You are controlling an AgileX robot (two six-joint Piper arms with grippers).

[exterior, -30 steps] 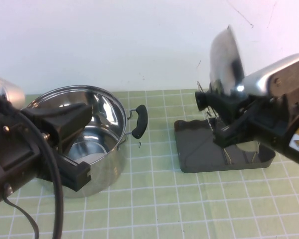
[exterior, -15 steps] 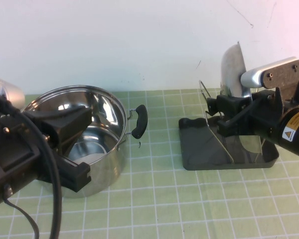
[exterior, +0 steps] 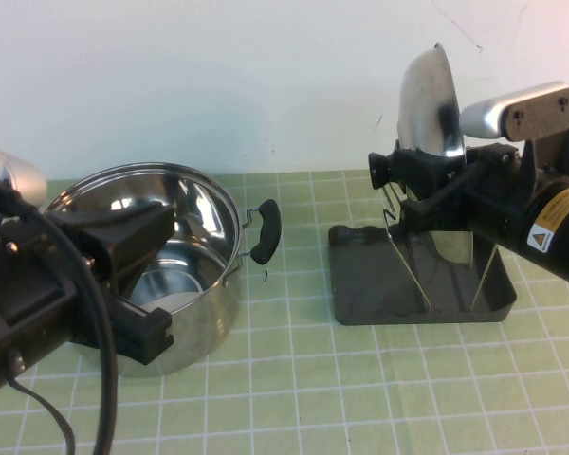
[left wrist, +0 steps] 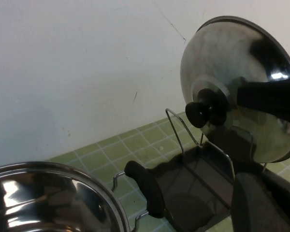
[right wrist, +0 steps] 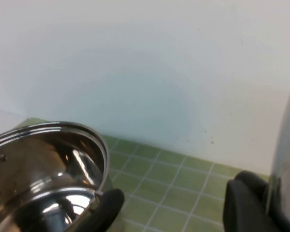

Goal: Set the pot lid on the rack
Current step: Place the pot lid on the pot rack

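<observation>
The pot lid (exterior: 430, 100) stands on edge over the rack (exterior: 360, 289), its black knob (exterior: 380, 169) facing left. Its lower edge is down among the wire loops (exterior: 408, 251). My right gripper (exterior: 425, 185) is shut on the lid, with one finger across the dome. In the left wrist view the lid (left wrist: 227, 63), its knob (left wrist: 203, 109), that finger (left wrist: 268, 95) and the rack (left wrist: 193, 191) show. The right wrist view shows the lid's edge (right wrist: 287, 159) and one finger (right wrist: 241, 205). My left gripper (exterior: 137, 284) is open and empty, over the pot (exterior: 185, 275).
The deep steel pot stands at the left with one black side handle (exterior: 265, 230) pointing toward the rack. The pot also shows in the right wrist view (right wrist: 43, 164). A white wall runs behind the green checked mat (exterior: 313, 398).
My right gripper has moved the lid left again after a shift right, and the lid now sits higher among the loops. The rack has slid slightly left. The left arm has not moved.
</observation>
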